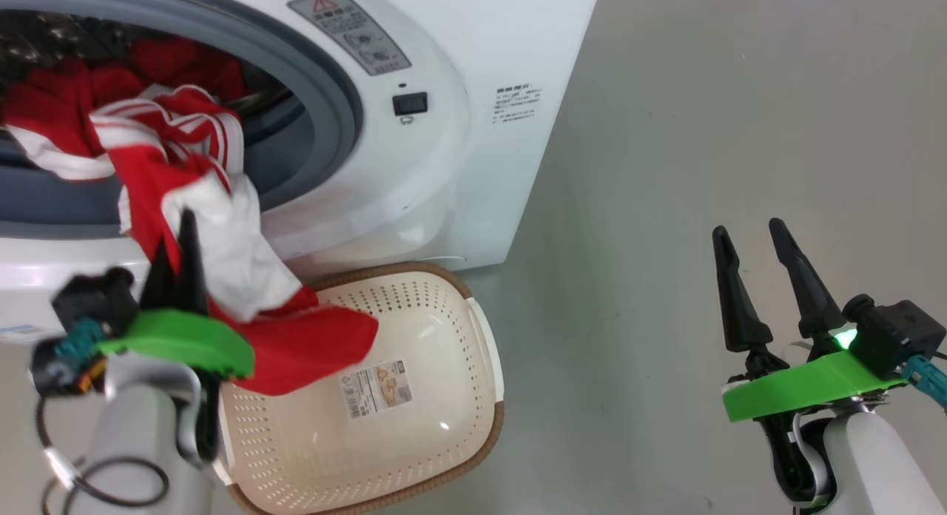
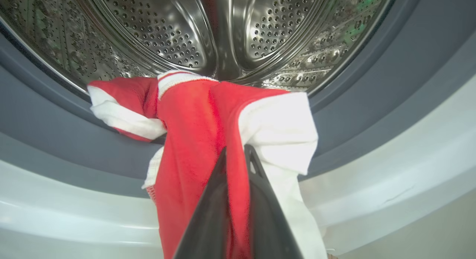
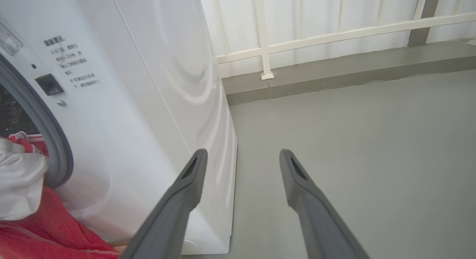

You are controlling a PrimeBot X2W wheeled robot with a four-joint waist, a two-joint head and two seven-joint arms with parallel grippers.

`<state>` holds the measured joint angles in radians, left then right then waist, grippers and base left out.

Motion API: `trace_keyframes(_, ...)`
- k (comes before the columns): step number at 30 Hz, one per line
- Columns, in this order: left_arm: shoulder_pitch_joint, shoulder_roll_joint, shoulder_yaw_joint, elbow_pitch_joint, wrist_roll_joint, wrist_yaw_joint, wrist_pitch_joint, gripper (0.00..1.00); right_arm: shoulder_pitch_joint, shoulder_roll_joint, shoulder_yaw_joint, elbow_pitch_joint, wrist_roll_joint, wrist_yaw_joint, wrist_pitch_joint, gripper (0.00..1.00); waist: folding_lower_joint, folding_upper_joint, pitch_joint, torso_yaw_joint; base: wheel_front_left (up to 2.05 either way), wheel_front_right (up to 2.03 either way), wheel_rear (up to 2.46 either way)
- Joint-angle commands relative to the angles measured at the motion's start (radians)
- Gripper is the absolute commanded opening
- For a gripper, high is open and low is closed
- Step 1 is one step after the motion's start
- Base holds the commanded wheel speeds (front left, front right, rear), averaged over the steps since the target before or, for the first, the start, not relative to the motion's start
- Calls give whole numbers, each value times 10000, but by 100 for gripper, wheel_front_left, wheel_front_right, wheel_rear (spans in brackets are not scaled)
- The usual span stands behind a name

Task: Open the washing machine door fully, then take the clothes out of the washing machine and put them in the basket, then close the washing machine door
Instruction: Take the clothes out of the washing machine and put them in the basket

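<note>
left gripper [image 2: 237,149] pinching clothes [image 2: 193,132] | right gripper [image 1: 747,228] spread, empty | clothes apparently hanging into basket [image 1: 451,382]

Grey floor [image 1: 703,130] carries the washing machine [image 1: 481,49] and, just beside it, the basket [image 1: 436,308]

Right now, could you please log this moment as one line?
left claw shut on clothes | right claw open, empty | clothes hanging from washing machine over basket
</note>
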<state>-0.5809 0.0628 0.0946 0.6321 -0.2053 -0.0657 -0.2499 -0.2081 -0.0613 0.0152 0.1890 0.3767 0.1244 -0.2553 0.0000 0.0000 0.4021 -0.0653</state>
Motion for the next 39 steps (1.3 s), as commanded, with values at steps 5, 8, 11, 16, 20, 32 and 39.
trace_keyframes(5, 1135, 21, 252, -548, -83, -184, -117, 0, 171, -27, 275, -180, -1, 63, -65, 100, 0, 0, -185, 81, 0, 0, 0)
trace_keyframes(8, 1602, -79, 10, -305, -120, -227, -118, 0, 187, -17, 336, -175, 13, 63, -65, 100, 0, 0, -203, 93, 0, 0, 0)
trace_keyframes(11, 1797, -106, -297, 65, -37, -215, -118, 0, 154, -18, 398, -165, 28, 63, -65, 100, 0, 0, -178, 51, 0, 0, 0)
trace_keyframes(16, 1933, -121, -939, 1022, -516, -277, -118, 0, 132, -28, 420, -173, 58, 63, -65, 100, 0, 0, -103, -86, 0, 0, 0)
trace_keyframes(20, 1853, -123, -1479, 1927, -778, -277, -118, 0, 92, -23, 436, -180, 70, 63, -65, 100, 0, 0, 8, -234, 0, 0, 0)
trace_keyframes(32, 1047, -125, -2522, 4147, -1447, -421, -118, 0, -69, 22, 413, -234, 105, 63, -65, 100, 0, 0, 465, -560, 0, 0, 0)
trace_keyframes(39, 447, -125, -3087, 5360, -2031, -578, -65, 0, -236, 41, 363, -280, 117, 63, -65, 100, 0, 0, 827, -679, 0, 0, 0)
